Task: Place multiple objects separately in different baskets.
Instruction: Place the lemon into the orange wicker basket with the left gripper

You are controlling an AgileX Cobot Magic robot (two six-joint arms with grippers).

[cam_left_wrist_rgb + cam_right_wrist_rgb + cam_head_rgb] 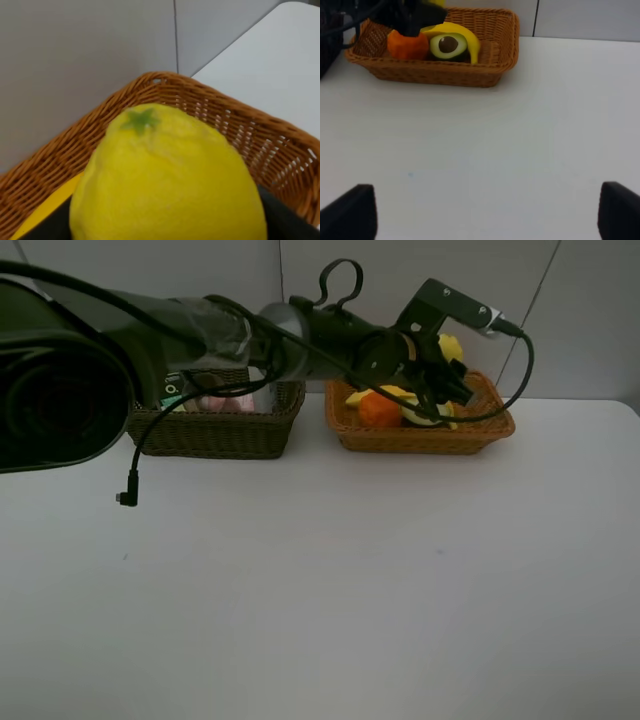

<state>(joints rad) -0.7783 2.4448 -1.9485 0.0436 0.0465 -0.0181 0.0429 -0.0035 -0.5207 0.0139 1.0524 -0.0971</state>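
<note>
Left hand reached across over the orange-tan basket, clenched on the lemon. Lemon held above the basket's interior, green stem star tipped up toward the basket's far rim; long axis running roughly along the hand's reach, not certain. Dark pads just visible at either lower flank of the fruit in the left wrist view.

Inside the same basket: orange at the near left, halved avocado beside it, cut face and pit turned toward the open tabletop, banana arched over and behind the avocado.

Dark brown-olive basket to the left, contents mostly hidden behind the arm; something pink visible.

Right hand high over bare tabletop, well apart from both baskets, fingertips spread wide, nothing between them.
</note>
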